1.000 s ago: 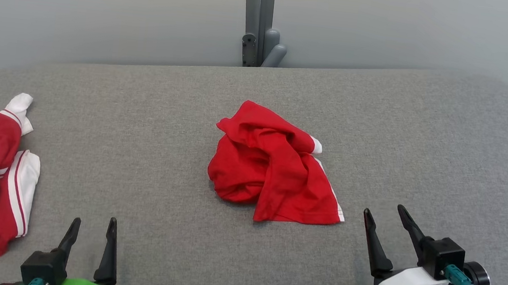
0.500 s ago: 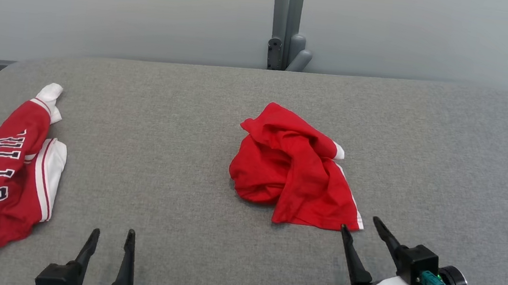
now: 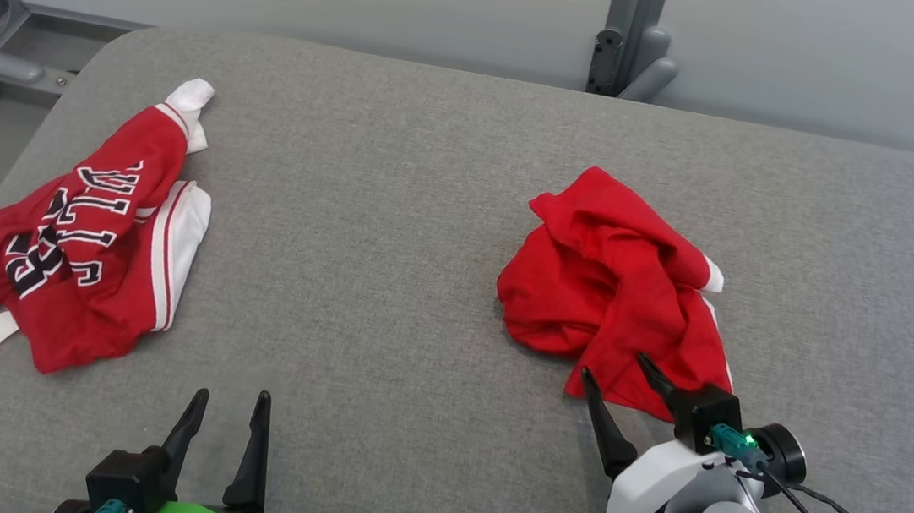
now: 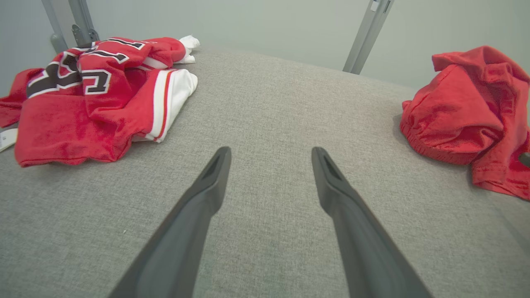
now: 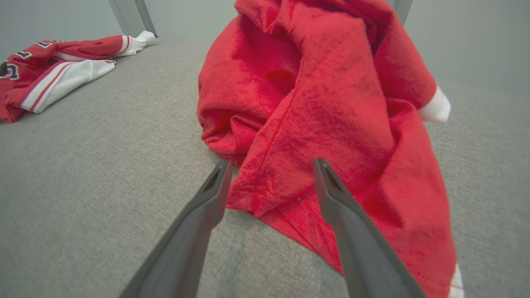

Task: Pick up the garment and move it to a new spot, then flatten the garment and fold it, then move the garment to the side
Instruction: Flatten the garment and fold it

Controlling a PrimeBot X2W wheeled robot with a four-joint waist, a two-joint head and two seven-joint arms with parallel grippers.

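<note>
On the grey padded table [image 3: 386, 283], the crumpled red garment [image 3: 614, 298] lies at two o'clock, your right gripper [image 3: 614, 365] spread wide at its near hem; straddle a thick fold before closing. Left gripper [image 3: 233, 394] waits at seven o'clock, fingers parted

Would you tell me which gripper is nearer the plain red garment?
Right. The right gripper reaches the plain red garment at its near edge; the left gripper is far to its left.

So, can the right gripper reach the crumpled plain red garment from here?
Likely yes: the right gripper is open, its fingers flanking the near hem of the crumpled plain red garment on the grey fabric surface; nothing blocks it.
</note>
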